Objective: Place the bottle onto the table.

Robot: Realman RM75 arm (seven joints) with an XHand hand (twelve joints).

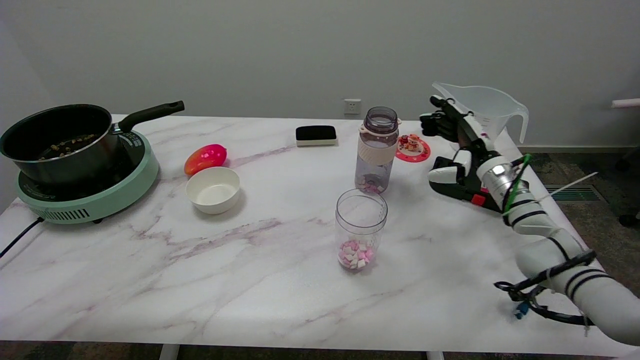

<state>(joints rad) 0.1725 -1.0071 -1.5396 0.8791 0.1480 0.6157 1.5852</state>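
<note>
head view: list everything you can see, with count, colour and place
pot: one, black, on the cooker at far left, bits of food inside
cooker: one, pale green, left edge of table
mango toy: one, red-orange, behind the bowl
bowl: one, white, left of centre
sponge: one, black on white, far middle
bottle: one, clear purple-tinted, upright on the table, lid off
jar: one, clear, pink and white pieces inside, in front of the bottle
coaster: one, red, small figure on it, right of the bottle
jug: one, clear, far right
table: one, white marble
right hand: one, black and white, open, right of the bottle, apart from it
</note>
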